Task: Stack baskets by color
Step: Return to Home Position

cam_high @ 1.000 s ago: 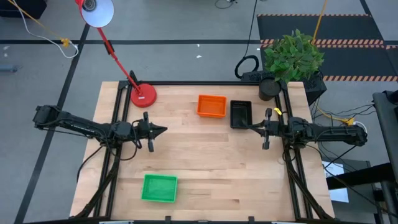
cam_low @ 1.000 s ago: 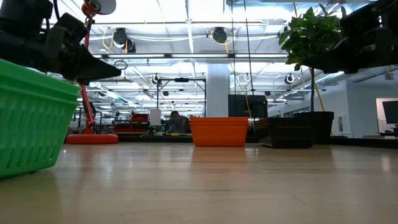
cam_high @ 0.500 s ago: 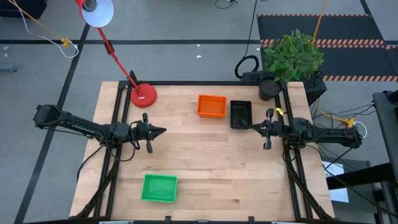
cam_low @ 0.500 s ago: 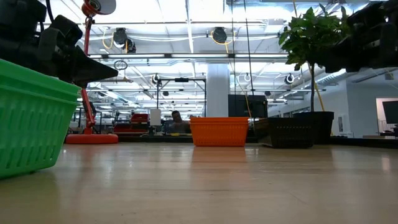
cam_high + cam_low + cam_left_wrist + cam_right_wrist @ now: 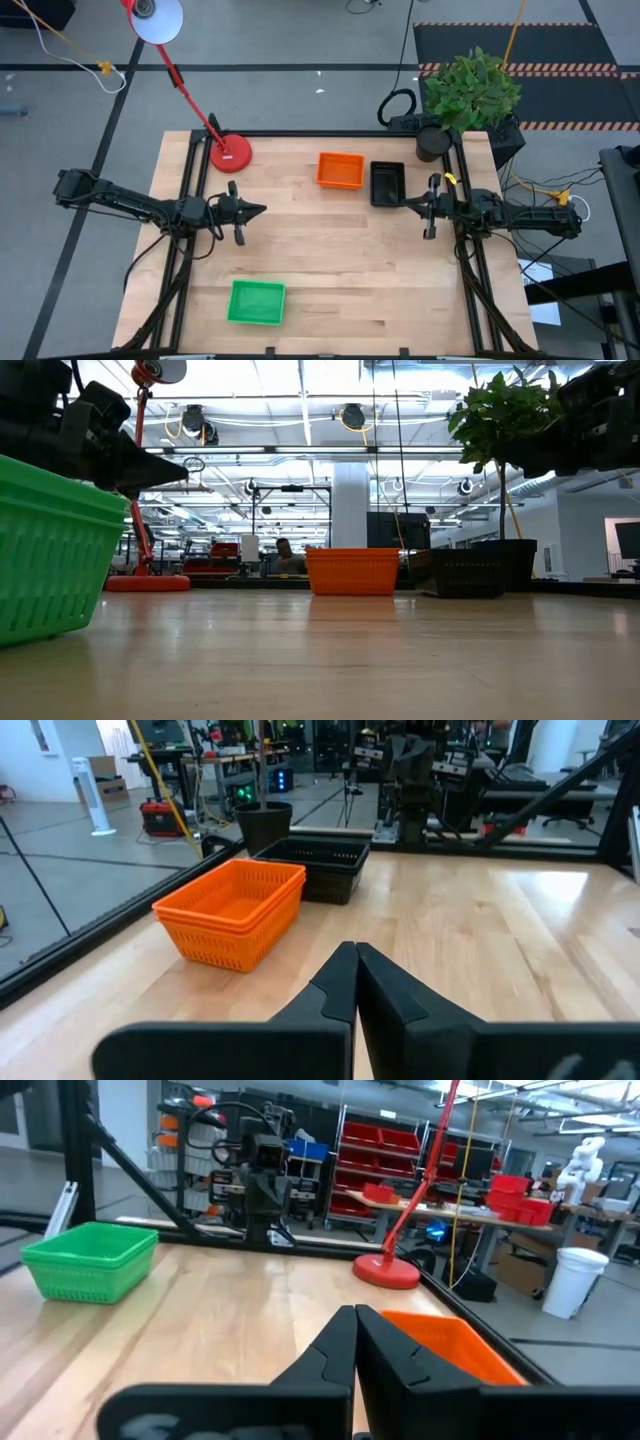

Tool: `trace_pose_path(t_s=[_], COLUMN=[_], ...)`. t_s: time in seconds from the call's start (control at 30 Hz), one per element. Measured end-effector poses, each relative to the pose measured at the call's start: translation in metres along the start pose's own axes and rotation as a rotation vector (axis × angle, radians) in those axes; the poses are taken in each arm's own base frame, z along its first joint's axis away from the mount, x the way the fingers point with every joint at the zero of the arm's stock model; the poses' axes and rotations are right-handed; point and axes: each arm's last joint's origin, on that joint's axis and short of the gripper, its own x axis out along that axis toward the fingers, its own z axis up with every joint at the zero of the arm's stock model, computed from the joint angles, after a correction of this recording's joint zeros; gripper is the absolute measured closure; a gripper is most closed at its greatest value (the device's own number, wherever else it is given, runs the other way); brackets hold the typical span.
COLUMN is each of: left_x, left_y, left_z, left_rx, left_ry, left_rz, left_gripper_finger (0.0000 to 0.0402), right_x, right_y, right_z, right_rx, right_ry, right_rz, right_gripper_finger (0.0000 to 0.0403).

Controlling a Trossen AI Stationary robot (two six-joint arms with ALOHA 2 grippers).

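We are hovering the right end effector just beside the black baskets, the left end effector well apart from the green baskets, both pinched narrow, empty.

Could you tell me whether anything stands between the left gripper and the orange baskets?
Nothing visible does. Only bare table lies between the shut left gripper and the orange baskets. The black baskets sit beside the orange ones, on their far side; the right gripper, shut, waits near them.

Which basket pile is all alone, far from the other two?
The green pile: it sits apart by itself, while the orange pile and black pile sit side by side.
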Motion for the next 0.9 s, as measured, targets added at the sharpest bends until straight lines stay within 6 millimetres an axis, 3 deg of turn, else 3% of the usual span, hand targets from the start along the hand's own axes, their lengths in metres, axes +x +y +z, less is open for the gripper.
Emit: trace_pose_path(t_s=[0.9], left_x=[-0.022], left_y=[0.008], left_z=[0.011], left_rx=[0.079], left_ry=[-0.065], left_rz=[0.002], left_gripper_finger=[0.0398], right_x=[0.002], right_y=[0.004], right_z=[-0.005], right_rx=[0.036], right_ry=[0.046], right_rz=[0.111], right_gripper_finger=[0.0403])
